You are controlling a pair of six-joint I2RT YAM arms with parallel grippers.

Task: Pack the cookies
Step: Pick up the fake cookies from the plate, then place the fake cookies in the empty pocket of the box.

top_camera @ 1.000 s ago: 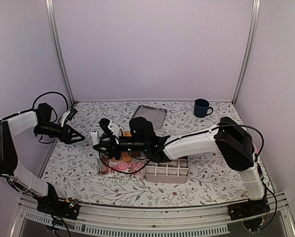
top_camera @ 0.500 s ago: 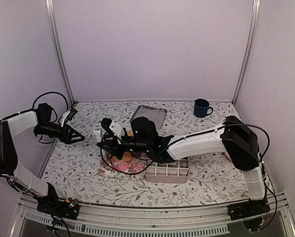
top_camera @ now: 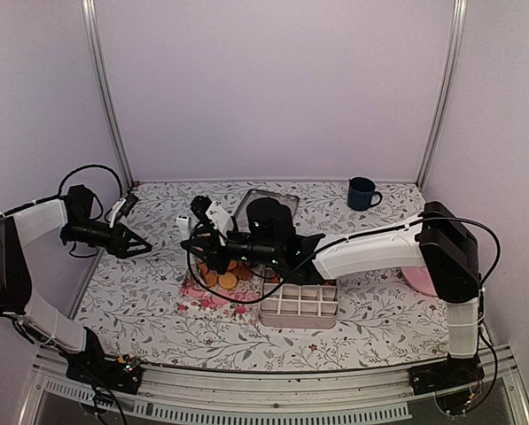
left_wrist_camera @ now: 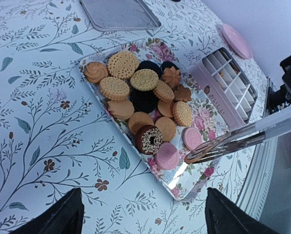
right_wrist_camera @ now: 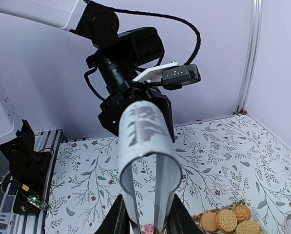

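The cookies (left_wrist_camera: 145, 92) lie piled on a floral tray (left_wrist_camera: 211, 126): mostly golden discs, a few dark ones, a sprinkled chocolate ring and two pink ones. They also show in the top view (top_camera: 225, 277) and in the right wrist view (right_wrist_camera: 228, 220). My right gripper (top_camera: 206, 246) (right_wrist_camera: 146, 219) is shut on metal tongs (right_wrist_camera: 145, 141), held above the tray's left end. The tongs (left_wrist_camera: 233, 141) reach over the tray's near corner, with something brown at their end. My left gripper (top_camera: 140, 248) (left_wrist_camera: 145, 224) is open and empty, left of the tray.
A pink compartment box (top_camera: 299, 305) (left_wrist_camera: 223, 83) sits right of the tray. A metal lid (top_camera: 267, 208) (left_wrist_camera: 118, 12) lies behind it. A blue mug (top_camera: 361, 193) stands at the back right. A pink plate (left_wrist_camera: 235, 40) lies at the far right.
My right gripper has risen and drawn back to the right with the tongs, uncovering the cookies on the tray. The left arm has not moved.
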